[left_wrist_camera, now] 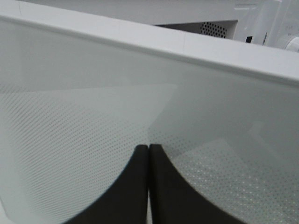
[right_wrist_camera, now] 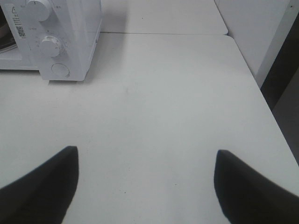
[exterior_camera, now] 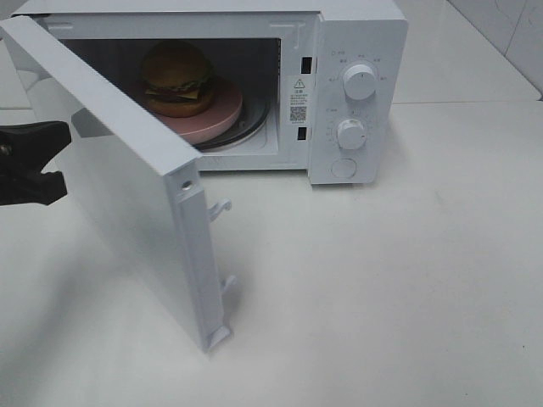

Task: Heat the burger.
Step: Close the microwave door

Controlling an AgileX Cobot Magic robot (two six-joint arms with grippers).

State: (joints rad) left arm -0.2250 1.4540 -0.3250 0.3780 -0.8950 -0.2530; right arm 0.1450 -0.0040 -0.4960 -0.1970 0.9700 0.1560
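The left fingers [left_wrist_camera: 135,186] are pressed shut on nothing, their tips just at the outer window of the microwave door [exterior_camera: 127,195], which stands wide open; the right fingers [right_wrist_camera: 42,186] are spread apart above the bench [right_wrist_camera: 163,102]; the burger [exterior_camera: 176,78] sits on a pink plate [exterior_camera: 222,114] inside the microwave [exterior_camera: 365,34].
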